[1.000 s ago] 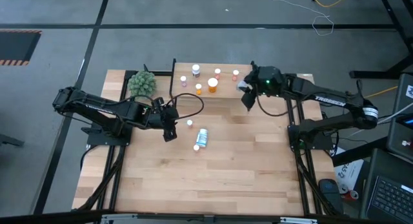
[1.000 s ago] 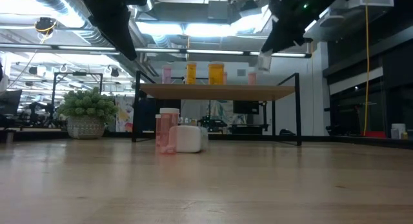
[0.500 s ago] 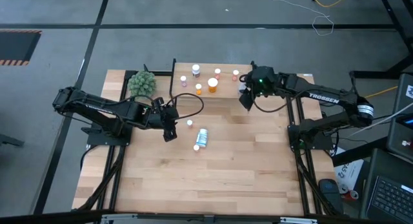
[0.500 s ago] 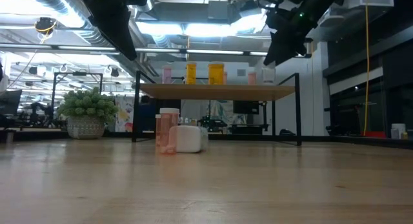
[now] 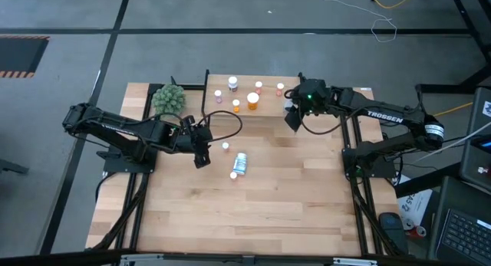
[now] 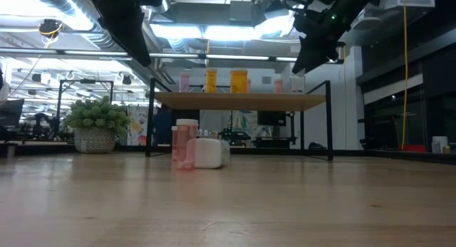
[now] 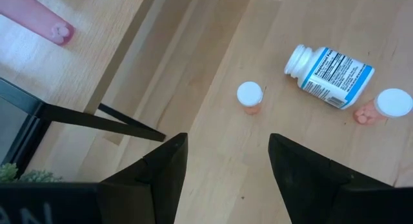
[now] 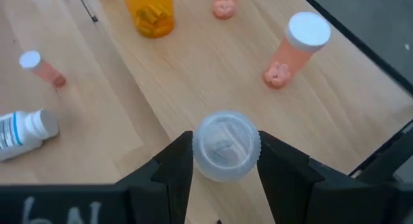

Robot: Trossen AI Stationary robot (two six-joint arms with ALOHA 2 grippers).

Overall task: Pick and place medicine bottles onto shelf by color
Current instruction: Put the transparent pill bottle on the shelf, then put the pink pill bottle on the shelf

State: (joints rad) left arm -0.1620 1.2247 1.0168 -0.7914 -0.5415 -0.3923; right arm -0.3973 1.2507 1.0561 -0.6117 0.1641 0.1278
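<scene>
Clear pale bottle [image 8: 226,146] is clamped between the right end effector [image 5: 292,113] fingers, upright, see-through end up, held over the shelf [image 5: 265,105] at its 3 o'clock end. A pink bottle [image 8: 293,50] stands on the shelf board just beside it, toward 12 o'clock. Large orange bottle [image 5: 252,100] and several smaller bottles are stood along the shelf toward 9 o'clock.

On the table [image 5: 253,197], at 6 o'clock from the shelf: white labelled bottle [image 5: 240,163] lying on its side, a small pink bottle [image 5: 233,175] touching or just beside its 6 o'clock end, another small pink one [image 5: 225,146] upright near it at 10 o'clock.

Left end effector [image 5: 201,149] is hung above the table at 9 o'clock of those bottles, fingers parted, nothing held. Green plant ball [image 5: 169,99] is sat off the shelf's 9 o'clock end.
</scene>
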